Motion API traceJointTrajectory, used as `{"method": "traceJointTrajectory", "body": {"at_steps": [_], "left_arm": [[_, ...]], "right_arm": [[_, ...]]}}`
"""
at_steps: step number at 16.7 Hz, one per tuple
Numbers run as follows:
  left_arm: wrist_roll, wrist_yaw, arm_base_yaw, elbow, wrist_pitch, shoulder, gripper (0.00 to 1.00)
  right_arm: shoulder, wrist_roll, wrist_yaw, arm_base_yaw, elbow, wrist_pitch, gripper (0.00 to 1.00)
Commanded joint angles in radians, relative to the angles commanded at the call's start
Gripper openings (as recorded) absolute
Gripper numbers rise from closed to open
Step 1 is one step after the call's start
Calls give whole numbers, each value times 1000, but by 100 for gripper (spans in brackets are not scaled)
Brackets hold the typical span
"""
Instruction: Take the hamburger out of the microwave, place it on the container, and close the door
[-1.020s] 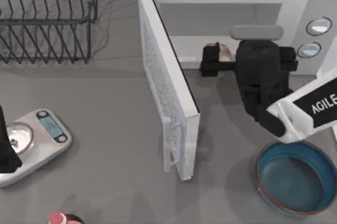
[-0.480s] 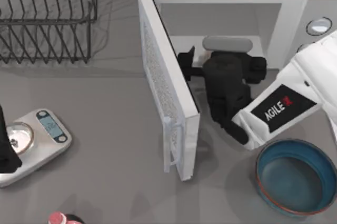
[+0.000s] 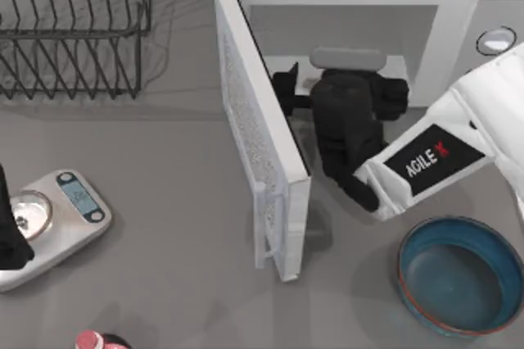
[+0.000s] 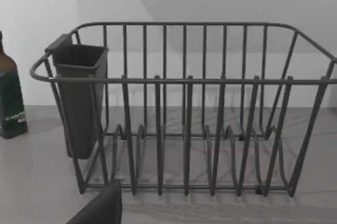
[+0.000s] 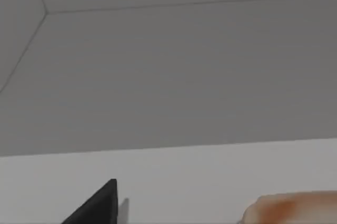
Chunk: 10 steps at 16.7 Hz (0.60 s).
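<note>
The white microwave (image 3: pixel 458 13) stands at the back with its door (image 3: pixel 254 136) swung wide toward the front left. My right gripper (image 3: pixel 285 93) is open at the cavity mouth, close to the door's dark inner edge. In the top view the arm covers the cavity floor, so the hamburger is hidden there. In the right wrist view the hamburger (image 5: pixel 292 209) is a cream and orange lump on the pale floor, off to one side of a black fingertip (image 5: pixel 97 203). The blue container (image 3: pixel 403 271) sits at the front right with nothing in it. My left gripper (image 3: pixel 8 238) is parked at the left edge.
A black wire rack (image 3: pixel 74 29) fills the back left; the left wrist view shows the rack (image 4: pixel 184 119) with a dark cup (image 4: pixel 79 98) and a dark bottle (image 4: pixel 10 98) beside it. A silver scale (image 3: pixel 57 222) and a red-capped bottle (image 3: pixel 94 341) lie at the front left.
My right gripper has slid left along the cavity mouth, from beside the hamburger toward the door's inner edge. The arm now covers the hamburger in the top view. The left arm is still.
</note>
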Motion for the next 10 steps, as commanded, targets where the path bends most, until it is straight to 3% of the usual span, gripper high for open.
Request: {"method": "traceJointTrajectory", "body": {"at_steps": [10], "left_arm": [[0, 0, 0, 0, 0, 0, 100]], "right_arm": [[363, -55, -125, -116, 623, -295, 100]]}}
